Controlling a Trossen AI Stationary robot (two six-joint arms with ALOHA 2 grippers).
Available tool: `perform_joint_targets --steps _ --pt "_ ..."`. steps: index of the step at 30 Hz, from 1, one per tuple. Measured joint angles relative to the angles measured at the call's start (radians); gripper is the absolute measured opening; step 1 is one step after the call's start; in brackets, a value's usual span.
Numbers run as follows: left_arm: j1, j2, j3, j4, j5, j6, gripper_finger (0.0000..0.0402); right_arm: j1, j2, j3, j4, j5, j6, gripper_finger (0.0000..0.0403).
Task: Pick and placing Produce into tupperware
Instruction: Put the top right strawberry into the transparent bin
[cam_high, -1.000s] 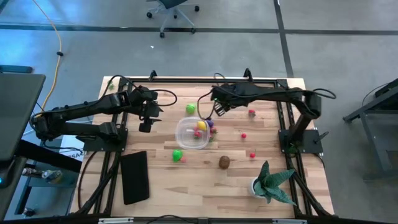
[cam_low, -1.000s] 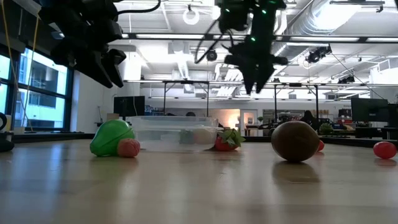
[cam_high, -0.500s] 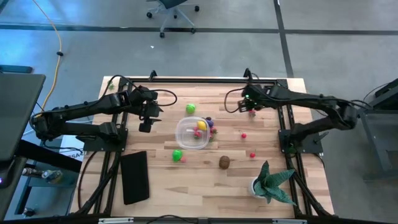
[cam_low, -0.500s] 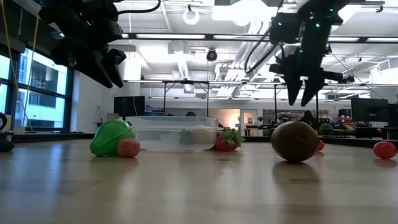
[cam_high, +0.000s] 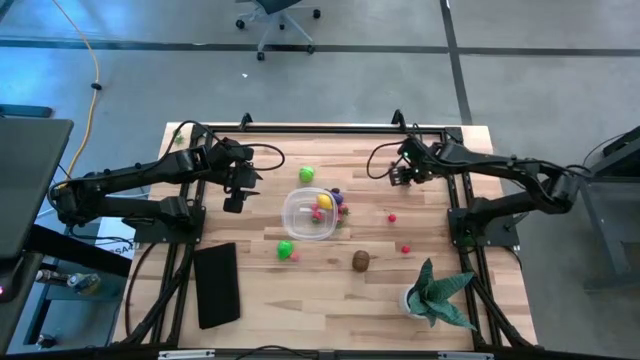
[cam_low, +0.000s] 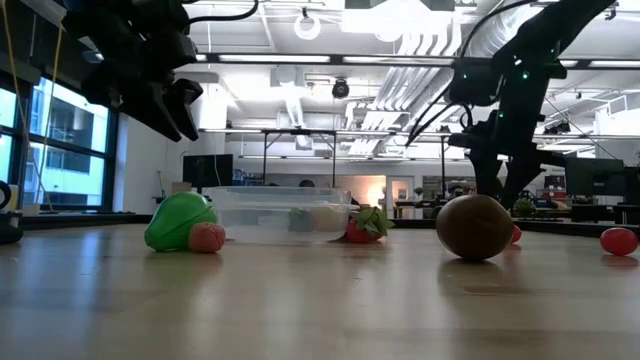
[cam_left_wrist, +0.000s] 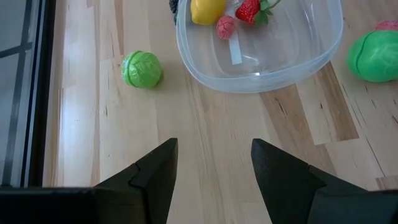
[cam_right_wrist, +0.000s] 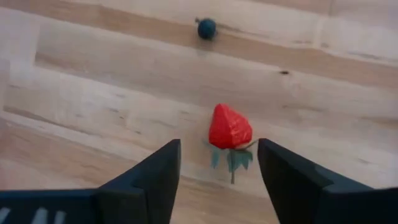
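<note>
The clear tupperware (cam_high: 308, 213) stands mid-table with a yellow piece, a strawberry and a pink piece inside (cam_left_wrist: 225, 18). Loose produce lies around it: a green cabbage (cam_left_wrist: 142, 68), a green piece (cam_high: 285, 248), a brown kiwi (cam_high: 360, 261), small red pieces (cam_high: 391, 216). My right gripper (cam_right_wrist: 217, 149) hangs open, pointing steeply down, at the far right over a red strawberry (cam_right_wrist: 230, 127). The strawberry lies on the wood just ahead of the gap between the fingers and is untouched. My left gripper (cam_left_wrist: 214, 146) waits open above the table, left of the tupperware.
A small blue berry (cam_right_wrist: 206, 28) lies beyond the strawberry. A potted spiky plant (cam_high: 437, 293) stands at the near right corner, and a flat black slab (cam_high: 217, 283) lies at the near left. Bare wood lies between the kiwi and the near edge.
My right gripper has swung from beside the tupperware toward the table's right edge and sunk lower, rolling at the wrist, and now hangs over the strawberry at the far right. The produce and the tupperware have stayed where they were.
</note>
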Motion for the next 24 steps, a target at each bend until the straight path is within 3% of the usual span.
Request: perform_joint_targets --steps 10,24 --pt "0.000 0.000 0.000 0.000 0.000 0.000 0.0193 -0.013 0.048 -0.010 0.040 0.034 -0.014 0.0276" --pt "0.000 0.000 0.000 0.000 0.000 0.000 0.0193 -0.013 0.201 -0.010 0.079 0.035 -0.022 0.0279"
